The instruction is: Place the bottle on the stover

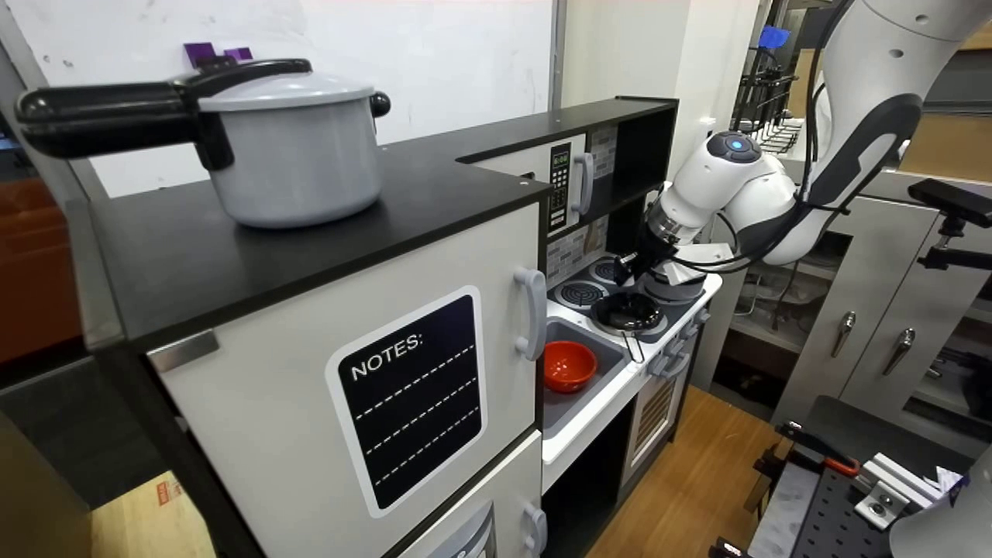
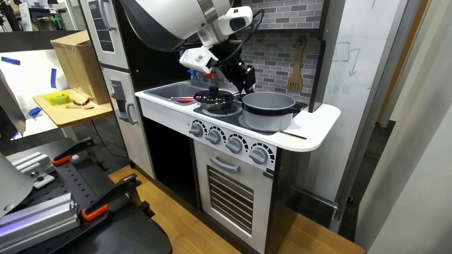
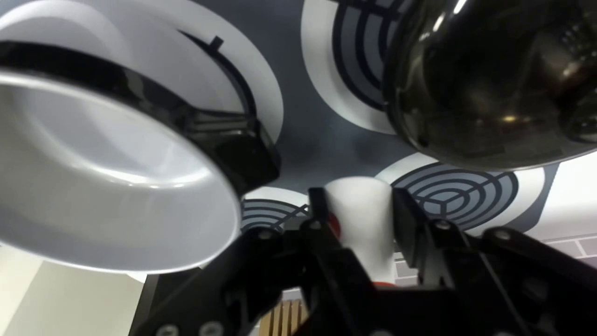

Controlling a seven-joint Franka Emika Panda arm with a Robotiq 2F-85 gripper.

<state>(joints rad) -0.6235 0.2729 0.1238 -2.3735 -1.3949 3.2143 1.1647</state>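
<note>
Whiteboard (image 1: pixel 457 66), grey cabinets (image 1: pixel 876 294), dark floor (image 2: pixel 111 130)

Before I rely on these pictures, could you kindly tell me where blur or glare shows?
In the wrist view, the gripper and the bottle it holds look soft, bright streaks sit on the glossy dark lid, and a bright arc shines inside the pot; in an exterior view, the NOTES panel reads sharply, while the gripper's black parts blend together.
</note>
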